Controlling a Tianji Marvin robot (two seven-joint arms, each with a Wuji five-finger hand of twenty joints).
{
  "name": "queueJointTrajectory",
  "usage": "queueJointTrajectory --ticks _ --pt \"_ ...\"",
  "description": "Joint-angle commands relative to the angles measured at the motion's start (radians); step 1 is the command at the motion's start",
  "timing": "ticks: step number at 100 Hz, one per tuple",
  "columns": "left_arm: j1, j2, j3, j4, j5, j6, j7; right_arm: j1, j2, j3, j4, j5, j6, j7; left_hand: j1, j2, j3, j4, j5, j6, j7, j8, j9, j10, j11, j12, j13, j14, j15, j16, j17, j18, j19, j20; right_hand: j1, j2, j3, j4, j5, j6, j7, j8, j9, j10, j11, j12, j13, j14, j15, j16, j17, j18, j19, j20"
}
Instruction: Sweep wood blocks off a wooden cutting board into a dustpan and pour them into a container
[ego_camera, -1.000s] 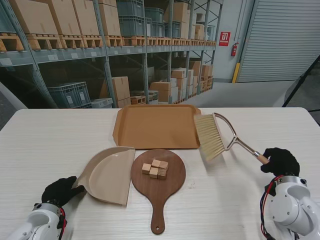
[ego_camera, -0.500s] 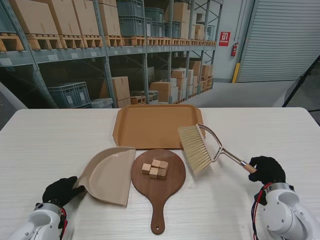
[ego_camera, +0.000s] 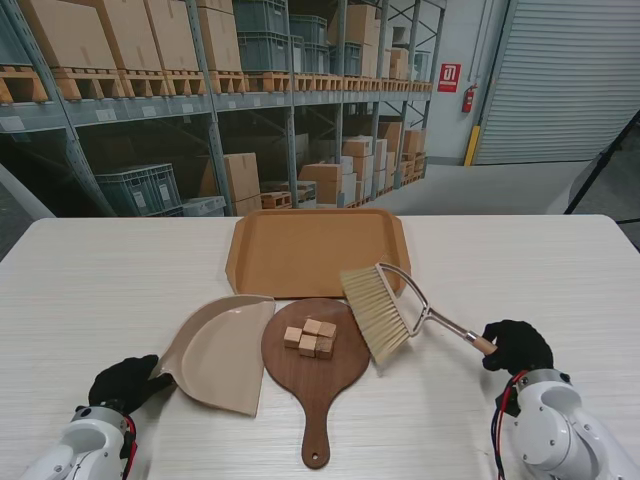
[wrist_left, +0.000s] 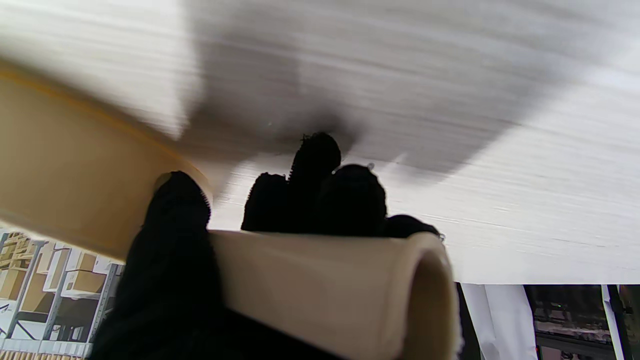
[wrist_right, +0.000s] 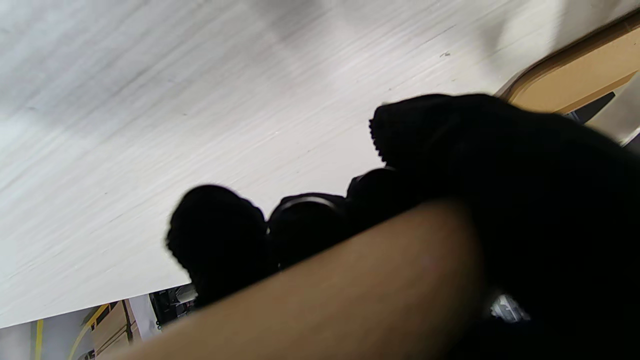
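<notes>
Several small wood blocks (ego_camera: 310, 338) lie clustered on the round dark cutting board (ego_camera: 318, 375), whose handle points toward me. My left hand (ego_camera: 122, 383) is shut on the handle of the beige dustpan (ego_camera: 218, 350), whose open lip lies against the board's left edge; the tubular handle (wrist_left: 320, 280) shows in my fingers (wrist_left: 175, 250). My right hand (ego_camera: 514, 346) is shut on the wooden handle (wrist_right: 320, 295) of the brush (ego_camera: 374, 312), its bristles at the board's right edge, just right of the blocks.
An orange-brown tray (ego_camera: 315, 250) lies beyond the board, its corner (wrist_right: 575, 85) visible past my right hand. The white table (ego_camera: 520, 270) extends to both sides. Warehouse shelving stands behind the table.
My right hand has carried the brush leftward and nearer to me, from beside the tray's right end to the board's right edge. The dustpan has edged slightly toward the board.
</notes>
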Motion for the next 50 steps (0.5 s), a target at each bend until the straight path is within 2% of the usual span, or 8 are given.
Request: queueJointTrajectory --ticks 1,50 --pt "0.023 -0.005 0.01 0.015 0.001 0.004 -0.033 0.001 -0.001 -0.01 0.007 0.001 -0.006 0.018 0.117 0.122 0.107 0.015 0.112 0.019 0.014 -0.02 0.103 -0.313 0.894 -0.035 0.135 -0.202 0.042 0.002 0.018 -0.043 0.036 -0.024 0.16 0.108 0.456 0.062 0.203 -0.182 0.243 0.049 0.103 -0.072 0.094 0.011 0.041 -0.086 0.061 0.013 0.044 0.04 0.108 -0.019" --pt "0.024 -0.004 0.011 0.01 0.001 0.004 -0.039 0.039 0.003 -0.087 0.032 0.038 -0.02 0.053 0.113 0.119 0.109 0.015 0.114 0.014 0.011 -0.023 0.102 -0.312 0.887 -0.038 0.132 -0.2 0.033 0.001 0.018 -0.043 0.037 -0.027 0.159 0.108 0.456 0.054 0.203 -0.185 0.24 0.048 0.103 -0.075 0.089 0.009 0.042 -0.088 0.053 0.01 0.041 0.039 0.104 -0.02"
